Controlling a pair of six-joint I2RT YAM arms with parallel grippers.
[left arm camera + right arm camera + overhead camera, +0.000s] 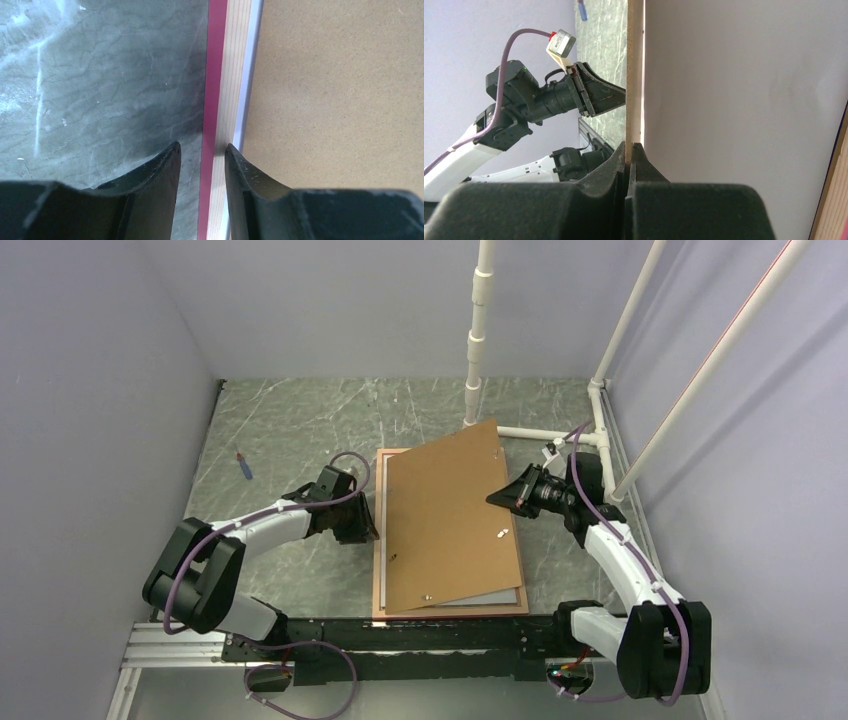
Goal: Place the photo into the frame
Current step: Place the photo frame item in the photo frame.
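My right gripper (630, 146) clamps the stiff backing board (450, 520); left gripper (202, 148), jaws apart, straddles the frame's (216, 75) thin, likely rigid left rail.

The frame (450, 613) lies flat on the table (290, 420) between both grippers. Its left rail passes between the parted fingers of the left gripper (368, 530). The backing board (450, 520) is held tilted up over the frame, its right edge pinched in the right gripper (497, 497). A small screwdriver (244, 466) lies behind and left of the left gripper, well apart.
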